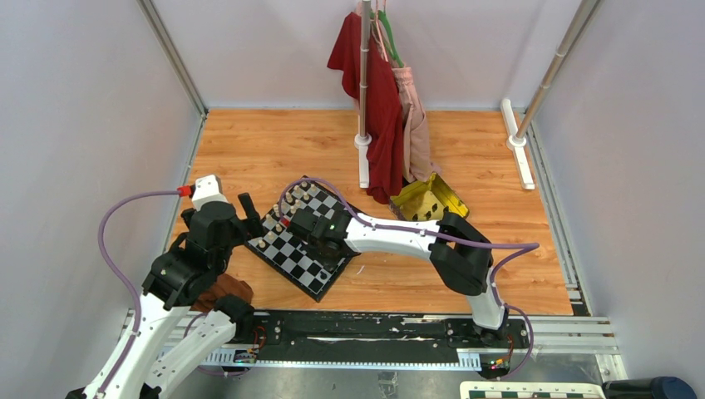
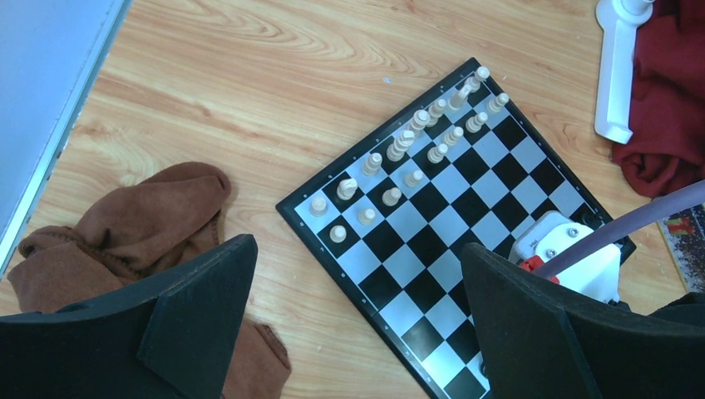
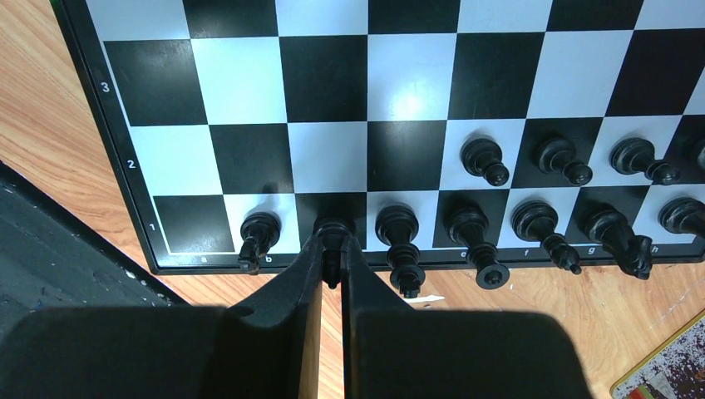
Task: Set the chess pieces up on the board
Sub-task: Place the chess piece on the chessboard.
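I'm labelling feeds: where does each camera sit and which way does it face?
Top external: high behind, facing down; left arm, right arm, board.
Left wrist: above the table, facing down at cream pieces; open left claw.
Right wrist: low over the board's edge; right claw shut on black piece.
Shared: all three see the board.

Glossy board [image 3: 407, 108], smooth wood-grain table [image 1: 274, 150]
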Tool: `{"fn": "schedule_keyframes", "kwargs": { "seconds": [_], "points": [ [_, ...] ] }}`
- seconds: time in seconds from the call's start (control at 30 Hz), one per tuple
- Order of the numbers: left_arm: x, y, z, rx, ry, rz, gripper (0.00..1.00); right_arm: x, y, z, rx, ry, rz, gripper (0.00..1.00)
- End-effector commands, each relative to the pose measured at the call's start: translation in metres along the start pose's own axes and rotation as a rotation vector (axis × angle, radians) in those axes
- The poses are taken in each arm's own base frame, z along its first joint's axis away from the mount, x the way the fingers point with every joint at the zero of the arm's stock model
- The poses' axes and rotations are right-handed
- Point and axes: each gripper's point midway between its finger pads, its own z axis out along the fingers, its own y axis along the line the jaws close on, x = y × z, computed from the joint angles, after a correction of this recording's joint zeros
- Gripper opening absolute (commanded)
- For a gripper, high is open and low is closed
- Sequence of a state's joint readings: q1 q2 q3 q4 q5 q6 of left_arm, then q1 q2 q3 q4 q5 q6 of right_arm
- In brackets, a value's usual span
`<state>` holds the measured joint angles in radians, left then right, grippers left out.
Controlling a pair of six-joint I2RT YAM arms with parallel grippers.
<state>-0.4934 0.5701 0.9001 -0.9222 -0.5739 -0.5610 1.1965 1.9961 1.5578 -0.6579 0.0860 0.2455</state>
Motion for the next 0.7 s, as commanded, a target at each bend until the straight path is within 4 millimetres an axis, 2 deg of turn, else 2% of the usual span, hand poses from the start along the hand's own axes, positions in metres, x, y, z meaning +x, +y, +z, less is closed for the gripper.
{"fn": "schedule_keyframes", "kwargs": {
  "seconds": [0.0,0.5,0.67],
  "points": [
    [0.0034,0.0057,0.0024,-0.028,-0.001,-0.006,1.00,0.0008,-0.0022,0.0051,-0.006,0.018,-0.006,0.00],
    [0.0063,0.0062,0.0031,-0.028,0.004,-0.004,1.00,0.0013,-0.0043,0.0103,-0.001,0.027,-0.010,0.00],
    [0.0065,0.0066,0.0031,-0.029,0.003,-0.005,1.00,0.0054,-0.0055,0.0131,0.004,0.040,-0.014,0.06]
  ]
}}
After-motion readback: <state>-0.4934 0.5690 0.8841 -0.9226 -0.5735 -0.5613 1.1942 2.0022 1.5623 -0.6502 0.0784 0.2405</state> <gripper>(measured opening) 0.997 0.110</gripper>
